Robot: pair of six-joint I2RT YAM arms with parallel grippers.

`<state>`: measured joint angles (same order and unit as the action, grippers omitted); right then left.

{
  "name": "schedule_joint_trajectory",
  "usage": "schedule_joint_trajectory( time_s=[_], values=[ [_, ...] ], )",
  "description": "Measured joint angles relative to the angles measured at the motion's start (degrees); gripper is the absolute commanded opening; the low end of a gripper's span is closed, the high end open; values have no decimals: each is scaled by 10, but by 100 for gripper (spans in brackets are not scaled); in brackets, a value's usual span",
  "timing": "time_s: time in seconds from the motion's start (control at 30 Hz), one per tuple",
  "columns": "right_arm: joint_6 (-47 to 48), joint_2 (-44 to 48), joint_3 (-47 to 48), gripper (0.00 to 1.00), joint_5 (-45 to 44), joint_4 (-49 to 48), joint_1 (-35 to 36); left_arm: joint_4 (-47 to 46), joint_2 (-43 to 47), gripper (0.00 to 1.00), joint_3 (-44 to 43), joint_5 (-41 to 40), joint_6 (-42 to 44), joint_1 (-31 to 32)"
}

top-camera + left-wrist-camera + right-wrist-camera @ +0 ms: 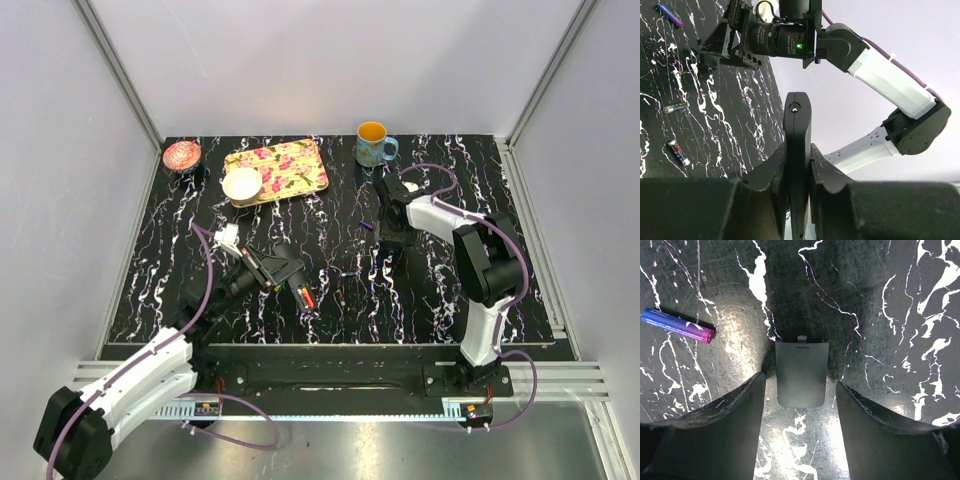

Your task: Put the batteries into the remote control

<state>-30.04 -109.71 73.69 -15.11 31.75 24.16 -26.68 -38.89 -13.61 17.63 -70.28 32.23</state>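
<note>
My left gripper is shut on the remote control, a slim black bar held edge-on and raised off the black marble table; in the top view this gripper is at centre-left. Two batteries lie on the table below it; an orange-red one sits in the remote's open battery compartment. My right gripper is open, low over a flat grey battery cover lying between its fingers. The purple-blue battery lies to its left and shows in the top view too.
A floral tray with a white bowl on its left end stands at the back. A pink bowl is at the back left, a blue mug at the back, right of the tray. Grey walls enclose the table.
</note>
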Motion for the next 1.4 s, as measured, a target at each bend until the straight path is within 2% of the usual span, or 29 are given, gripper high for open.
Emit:
schedule_joint_trajectory(
  time_s=[0.1,0.23,0.47,0.83,1.0,1.2,1.4],
  values=[
    [6,-5,0,64,9,-1,-2,-4,-11,0,0,4,0,0],
    [13,-9,0,53,19,-6,-9,-4,-19,0,0,6,-1,0],
    [20,-7,-8,41,41,-20,-19,-14,-25,0,0,6,-1,0],
    [32,23,-48,0,50,-47,-22,-33,-46,0,0,8,-3,0],
    [37,77,-63,0,80,13,-23,-43,-75,0,-4,8,-3,0],
    [56,239,-46,0,133,109,-9,-97,-151,0,-24,6,-16,-1],
    [94,309,48,0,148,235,103,-179,-246,0,-49,-2,-32,-1]
  ],
)
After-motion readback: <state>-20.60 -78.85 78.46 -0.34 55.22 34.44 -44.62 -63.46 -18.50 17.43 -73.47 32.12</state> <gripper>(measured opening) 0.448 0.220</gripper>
